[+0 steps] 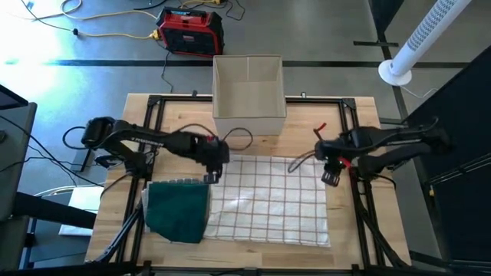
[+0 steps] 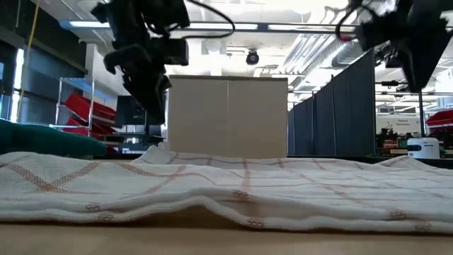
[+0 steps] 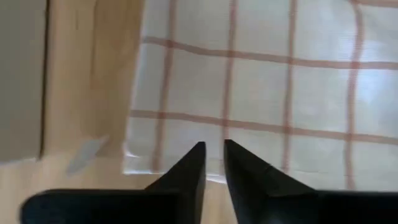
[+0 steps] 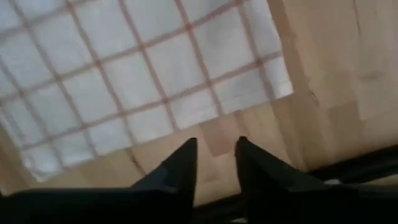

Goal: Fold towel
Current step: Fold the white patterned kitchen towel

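Observation:
A white towel with red check lines lies spread flat on the wooden table, a low ridge along its near edge. My left gripper hovers above the towel's far left corner; its fingers are open by a narrow gap and hold nothing. My right gripper hovers by the towel's far right corner, open and empty, its fingertips over bare wood. In the low view both grippers stand well above the cloth.
A folded dark green cloth lies at the table's near left, overlapping the towel's left edge. A beige open box stands at the far edge, in the middle. Black frame rails run around the table.

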Robot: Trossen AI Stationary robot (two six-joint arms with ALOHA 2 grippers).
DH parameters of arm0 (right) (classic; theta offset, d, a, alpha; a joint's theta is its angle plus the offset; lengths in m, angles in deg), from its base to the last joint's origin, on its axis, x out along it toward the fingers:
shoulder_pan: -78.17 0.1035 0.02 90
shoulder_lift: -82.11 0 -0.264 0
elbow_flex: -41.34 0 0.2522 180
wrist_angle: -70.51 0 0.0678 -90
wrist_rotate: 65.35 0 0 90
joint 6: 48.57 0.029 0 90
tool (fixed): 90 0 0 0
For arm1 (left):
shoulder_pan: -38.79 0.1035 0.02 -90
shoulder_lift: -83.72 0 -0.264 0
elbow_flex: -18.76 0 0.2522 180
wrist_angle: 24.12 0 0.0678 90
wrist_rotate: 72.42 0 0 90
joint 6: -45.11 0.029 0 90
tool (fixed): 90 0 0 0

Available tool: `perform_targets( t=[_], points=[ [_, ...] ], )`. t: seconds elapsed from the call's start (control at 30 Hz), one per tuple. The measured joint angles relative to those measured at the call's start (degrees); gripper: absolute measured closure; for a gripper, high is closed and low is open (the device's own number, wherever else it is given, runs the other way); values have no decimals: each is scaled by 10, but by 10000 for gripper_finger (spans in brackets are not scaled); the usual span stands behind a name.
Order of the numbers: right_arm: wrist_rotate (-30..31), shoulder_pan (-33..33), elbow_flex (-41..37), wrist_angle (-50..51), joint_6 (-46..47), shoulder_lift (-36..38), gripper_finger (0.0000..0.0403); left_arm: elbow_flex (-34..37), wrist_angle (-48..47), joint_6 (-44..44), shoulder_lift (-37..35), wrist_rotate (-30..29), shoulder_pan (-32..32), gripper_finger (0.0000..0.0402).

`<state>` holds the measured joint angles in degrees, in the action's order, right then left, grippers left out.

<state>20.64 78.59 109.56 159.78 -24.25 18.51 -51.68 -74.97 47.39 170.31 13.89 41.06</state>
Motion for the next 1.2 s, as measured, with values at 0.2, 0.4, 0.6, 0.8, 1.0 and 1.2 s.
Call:
perform_targets(
  t=[0.2,0.4,0.6,0.8,1.0,1.2],
  points=[
    [62,-89,-37,-14,-137,-63,231,0,9,75,22,20,53,260],
    [46,-140,-67,-99,-254,-145,193,0,11,124,60,62,69,215],
    [13,-172,-96,-170,-311,-205,191,0,14,153,109,62,75,196],
    [14,-182,-115,-187,-320,-228,193,-1,19,152,136,54,79,198],
    [20,-185,-119,-194,-321,-235,201,-2,31,137,148,44,84,212],
    [20,-184,-119,-195,-320,-235,231,-1,43,108,148,45,98,245]
  ],
)
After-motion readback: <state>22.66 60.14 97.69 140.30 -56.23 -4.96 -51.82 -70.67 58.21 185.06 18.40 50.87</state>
